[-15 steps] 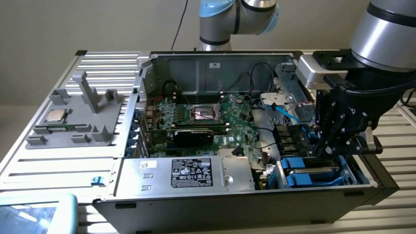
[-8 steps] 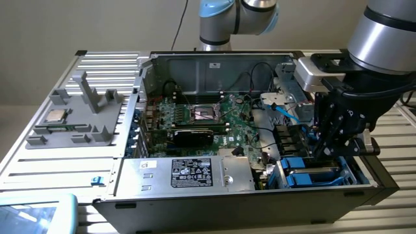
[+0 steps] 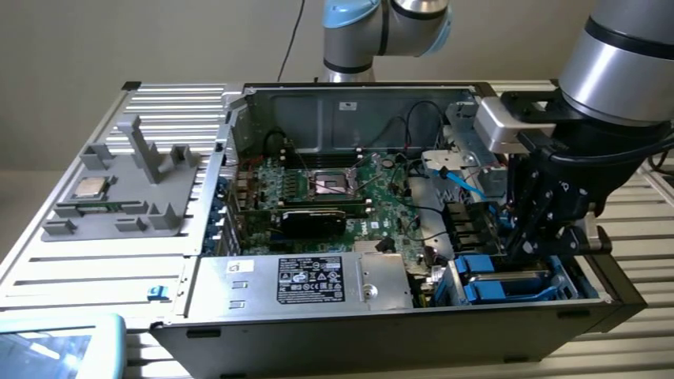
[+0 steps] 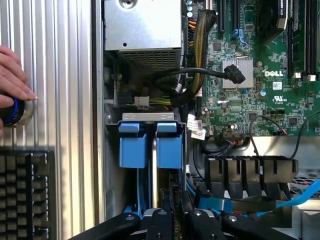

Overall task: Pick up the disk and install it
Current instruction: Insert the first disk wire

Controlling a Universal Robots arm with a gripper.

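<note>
The gripper (image 3: 526, 253) hangs low inside the open computer case (image 3: 348, 103), over the drive bay in the corner beside the motherboard (image 3: 337, 189). In the wrist view its jaws stand narrow, drawn close together, and they appear to pinch the near end of the disk (image 4: 134, 150). I read this as a grip, though the contact itself is partly hidden by the dark finger links. The disk lies straight ahead of the fingertips, seen almost edge-on: a thin silver strip between 2 bright blue carrier pieces. Its long axis runs directly away from the gripper, in line with the fingers and down into the bay. The far end with the 2 blue tabs sits against a grey metal bracket, so the disk seems partly seated in its slot, not hanging free. A row of black cable connectors (image 4: 250, 172) lies just beside the gripper on the motherboard side, with a blue cable close by. On the other side, outside the case, a person's hand (image 4: 12, 80) rests on a blue-ringed button (image 4: 15, 112) near a keyboard (image 4: 25, 195), well apart from the disk. A second arm stands behind the case, away from the disk.
</note>
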